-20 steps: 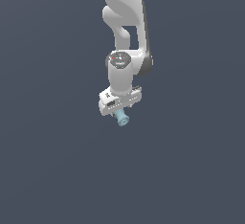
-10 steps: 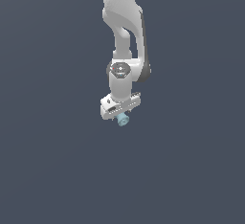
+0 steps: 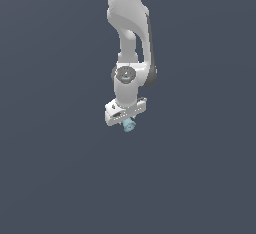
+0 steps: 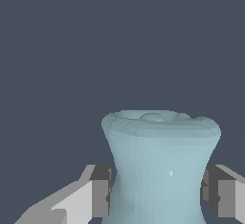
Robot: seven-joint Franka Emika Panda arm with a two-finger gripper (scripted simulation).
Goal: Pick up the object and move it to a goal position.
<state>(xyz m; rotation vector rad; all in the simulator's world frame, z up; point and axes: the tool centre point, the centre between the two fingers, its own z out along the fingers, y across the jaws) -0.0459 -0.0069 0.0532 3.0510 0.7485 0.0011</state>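
Here, pale-blue flanged object (image 4: 160, 170) between hand (image 4: 158, 196) fingers (image 4: 100, 192).

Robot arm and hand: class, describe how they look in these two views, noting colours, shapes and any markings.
The arm is glossy white, built of rounded, bulging segments with a dark band along one side. A grey round cap marks the wrist joint. The hand is a white boxy block. Its fingers are white and angular with dark grey pads. No cables or lettering show.
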